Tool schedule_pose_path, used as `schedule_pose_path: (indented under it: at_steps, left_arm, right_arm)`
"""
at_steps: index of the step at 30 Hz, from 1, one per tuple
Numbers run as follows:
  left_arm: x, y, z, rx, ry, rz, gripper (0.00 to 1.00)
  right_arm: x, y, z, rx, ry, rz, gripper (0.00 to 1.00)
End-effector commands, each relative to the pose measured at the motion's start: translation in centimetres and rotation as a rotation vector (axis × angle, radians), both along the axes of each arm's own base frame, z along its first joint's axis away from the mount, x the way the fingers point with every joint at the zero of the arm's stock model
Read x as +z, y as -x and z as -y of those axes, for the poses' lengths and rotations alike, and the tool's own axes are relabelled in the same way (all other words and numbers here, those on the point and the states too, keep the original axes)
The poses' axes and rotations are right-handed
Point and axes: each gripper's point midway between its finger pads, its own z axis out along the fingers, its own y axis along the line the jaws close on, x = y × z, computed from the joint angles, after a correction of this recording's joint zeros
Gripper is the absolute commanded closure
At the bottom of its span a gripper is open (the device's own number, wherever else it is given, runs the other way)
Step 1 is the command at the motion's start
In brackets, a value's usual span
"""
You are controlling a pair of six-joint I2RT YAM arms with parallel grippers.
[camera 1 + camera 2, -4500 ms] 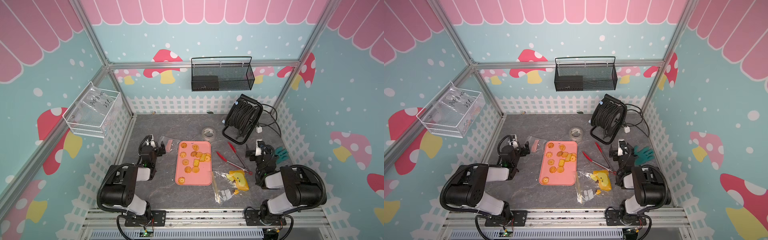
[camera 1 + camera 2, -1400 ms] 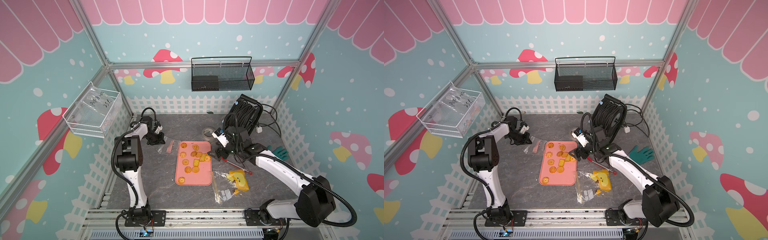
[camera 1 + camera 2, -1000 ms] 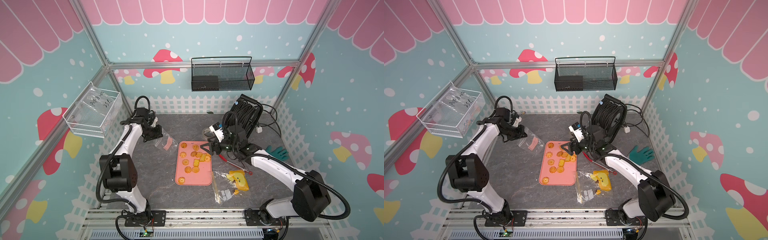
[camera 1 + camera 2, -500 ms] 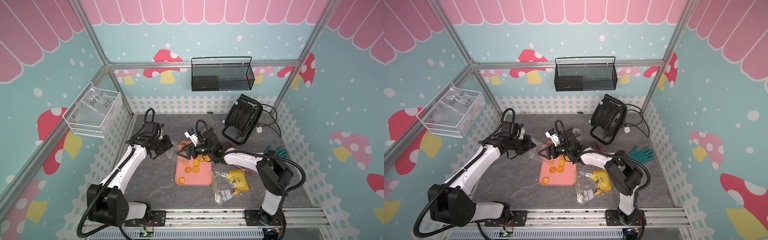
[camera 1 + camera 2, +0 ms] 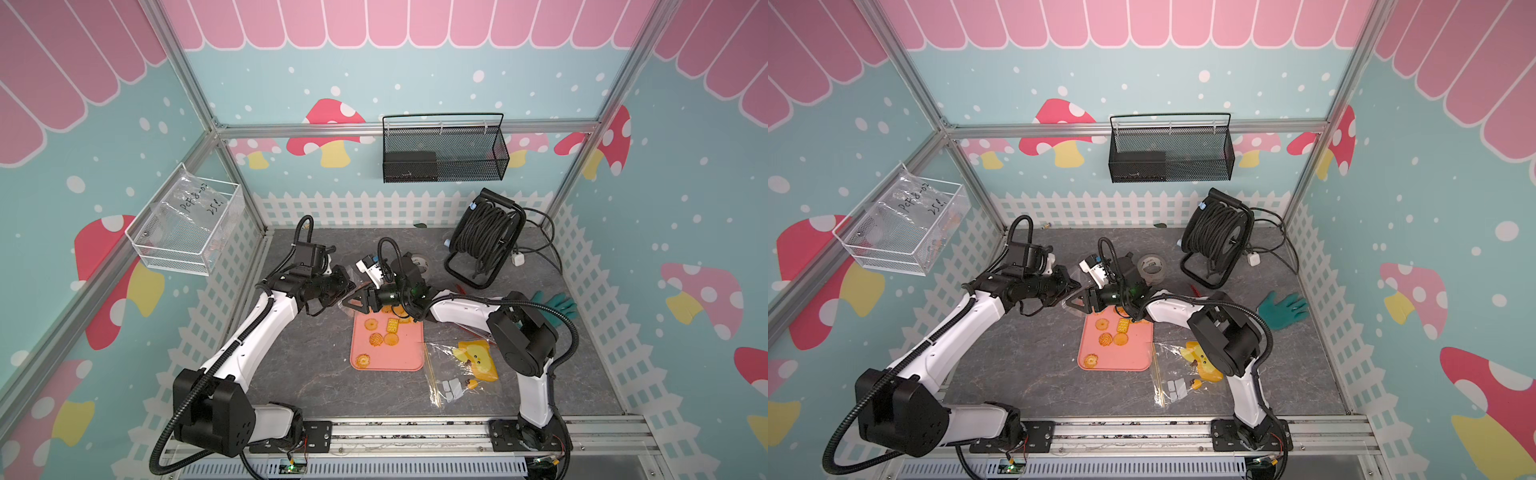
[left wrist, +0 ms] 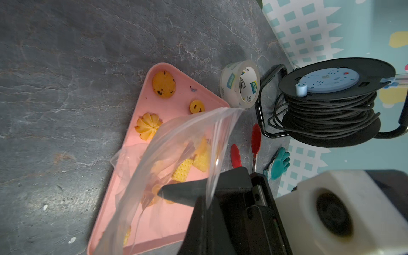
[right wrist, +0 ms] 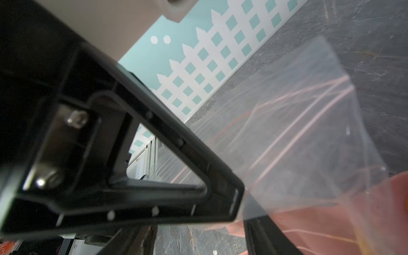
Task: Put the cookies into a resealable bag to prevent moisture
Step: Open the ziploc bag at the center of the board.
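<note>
The grey stone-look tabletop inside the mushroom-papered booth is where all the work lies. On the left my left gripper (image 5: pixel 345 286) is clamped tight on one edge of the resealable bag (image 6: pixel 176 143), holding it up off the table above the far end of the pink tray (image 5: pixel 409 361). Just beside it my right gripper (image 5: pixel 354 300) has its jaws part-way apart with the bag's other edge between them, not pinched as far as I can see. So I judge the bag fetched and its mouth not yet pulled open. The cookies (image 5: pixel 376 338) all lie on the tray; those seen through the film look to be beneath it, so none is bagged, and filling and sealing remain
</note>
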Motion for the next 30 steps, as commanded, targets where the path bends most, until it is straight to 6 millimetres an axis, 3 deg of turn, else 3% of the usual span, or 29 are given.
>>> schedule_pose_path:
  at_steps: [1, 5, 11, 13, 16, 19, 25, 30]
  left_arm:
    - [0.1, 0.5, 0.0, 0.011, 0.007, 0.001, 1.00]
    - [-0.4, 1.3, 0.0, 0.009, 0.014, -0.019, 1.00]
    - [0.3, 1.5, -0.6, 0.018, -0.019, 0.009, 1.00]
    - [0.9, 1.4, -1.0, 0.011, -0.046, 0.030, 0.90]
    - [2.6, 1.5, -1.7, 0.000, -0.094, 0.073, 0.63]
    - [4.7, 1.7, -3.0, -0.015, -0.159, 0.122, 0.48]
    - [5.2, 3.4, -8.4, 0.019, -0.212, 0.112, 0.46]
    - [3.2, 3.7, -6.7, -0.101, -0.124, 0.080, 0.46]
  right_arm:
    - [1.2, -0.2, -0.7, 0.001, -0.059, 0.006, 0.40]
    - [2.0, -0.3, -0.6, -0.007, -0.074, 0.022, 0.54]
    - [1.9, 0.1, -0.5, 0.006, -0.076, 0.019, 0.89]
    - [2.1, 0.0, -0.4, -0.001, -0.073, 0.025, 0.99]
    - [2.3, 0.1, -0.2, -0.003, -0.072, 0.029, 1.00]
    - [2.1, 0.2, -0.1, -0.005, -0.067, 0.026, 1.00]
    - [3.4, 0.5, 0.2, -0.001, -0.091, 0.044, 1.00]
    - [4.8, 0.9, 0.4, 0.005, -0.150, 0.027, 1.00]
